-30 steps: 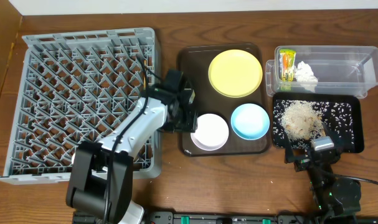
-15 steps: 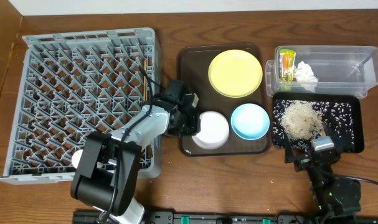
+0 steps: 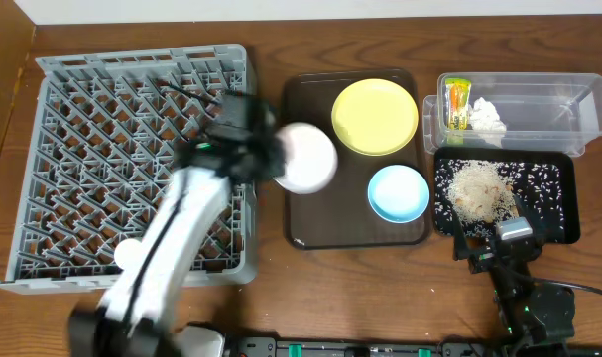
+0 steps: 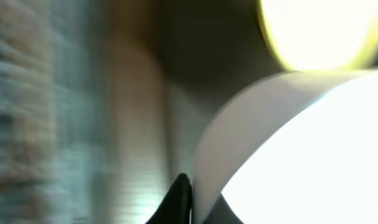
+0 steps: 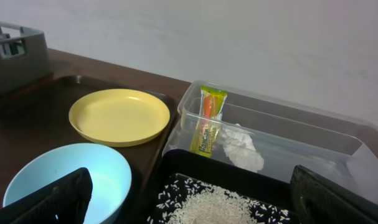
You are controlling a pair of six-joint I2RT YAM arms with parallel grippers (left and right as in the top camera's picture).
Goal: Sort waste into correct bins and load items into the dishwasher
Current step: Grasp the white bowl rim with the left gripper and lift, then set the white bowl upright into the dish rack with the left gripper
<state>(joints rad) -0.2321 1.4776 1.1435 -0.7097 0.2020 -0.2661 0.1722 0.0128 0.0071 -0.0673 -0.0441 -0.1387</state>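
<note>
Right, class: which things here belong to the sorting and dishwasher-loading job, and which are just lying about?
Job: white bowl, yellow plate, light blue bowl, dish rack, clear tub, black tray, snack wrapper, tissue, rice scraps.
Lying about: brown serving tray, wooden table.

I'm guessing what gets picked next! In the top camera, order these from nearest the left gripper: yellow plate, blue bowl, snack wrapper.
1. Yellow plate, just right of the left gripper, on the brown tray.
2. Blue bowl, front right of that tray.
3. Snack wrapper, far right, in the clear tub.
</note>
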